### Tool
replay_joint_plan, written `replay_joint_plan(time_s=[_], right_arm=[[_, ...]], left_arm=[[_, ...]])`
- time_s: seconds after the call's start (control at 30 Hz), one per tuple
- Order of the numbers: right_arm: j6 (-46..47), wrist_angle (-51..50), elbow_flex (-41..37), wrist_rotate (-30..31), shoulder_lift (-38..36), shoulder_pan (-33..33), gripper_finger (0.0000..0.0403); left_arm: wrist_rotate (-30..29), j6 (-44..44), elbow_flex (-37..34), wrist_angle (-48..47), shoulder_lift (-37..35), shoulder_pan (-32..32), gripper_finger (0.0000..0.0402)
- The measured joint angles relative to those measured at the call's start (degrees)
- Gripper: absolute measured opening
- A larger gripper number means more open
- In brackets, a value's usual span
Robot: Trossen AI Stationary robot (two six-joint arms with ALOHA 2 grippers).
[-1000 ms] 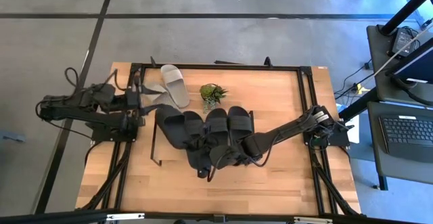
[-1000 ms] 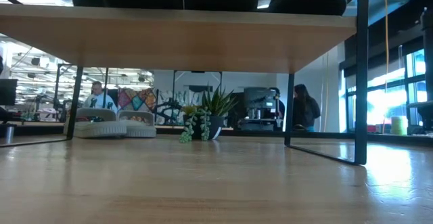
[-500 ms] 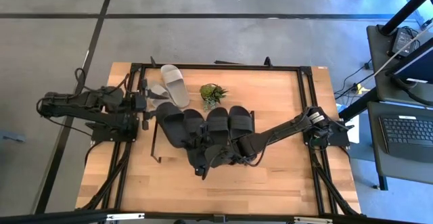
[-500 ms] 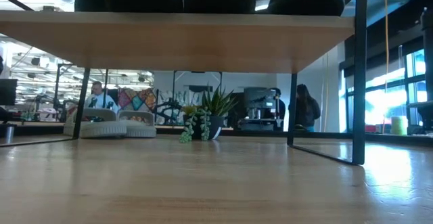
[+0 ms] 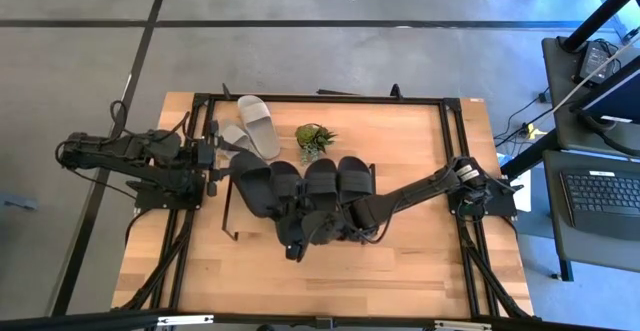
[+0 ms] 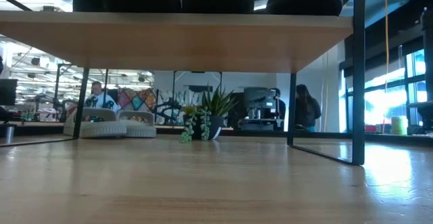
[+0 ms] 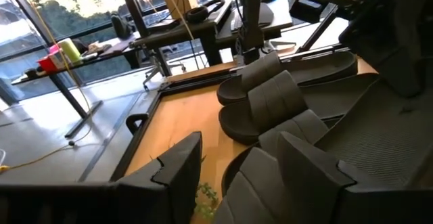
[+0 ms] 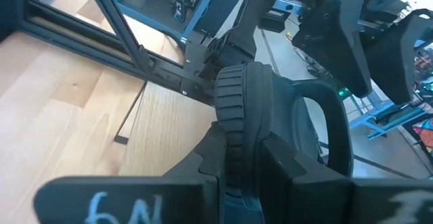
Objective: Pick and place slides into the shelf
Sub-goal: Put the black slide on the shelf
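The right tool (image 5: 300,239) sits at the shelf's (image 5: 230,196) near edge, clamped on a black slide (image 5: 297,233) held roughly flat, apparently so that it can be set down at the left end of the row, beside the three black slides (image 5: 305,183) already lying side by side on the board; the right wrist view bears this out, showing the ribbed sole (image 8: 237,116) pinched between the dark fingers (image 8: 284,170), which the high view only hints at; the left tool (image 5: 212,156) waits at the shelf's left end, beside the two pale slides (image 5: 255,126) near the table's far edge, and its fingers (image 7: 176,166) stand apart with nothing between them, seemingly ready for one of those next; the left wrist view looks along the shelved row; the low view alone shows the shelf's underside (image 6: 176,41) and black legs, with soles poking over its top and the plant (image 6: 203,119) on the table (image 6: 216,183) beyond.
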Motion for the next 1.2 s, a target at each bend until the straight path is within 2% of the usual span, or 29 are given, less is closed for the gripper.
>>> replay_joint_plan(time_s=[0.83,1.0,1.2], right_arm=[[0.83,2.33,-0.09,-0.20,0.07,-0.46,0.0087],[0.88,2.45,-0.09,-0.43,0.07,-0.46,0.0118],[1.39,3.43,-0.13,-4.88,0.11,-0.46,0.0155]], left_arm=[[-0.02,-2.76,0.00,-2.76,-0.02,-0.36,0.0183],[0.00,-2.76,0.00,-2.87,-0.02,-0.36,0.0183],[0.00,-4.11,0.00,-2.95,0.00,-0.36,0.0182]])
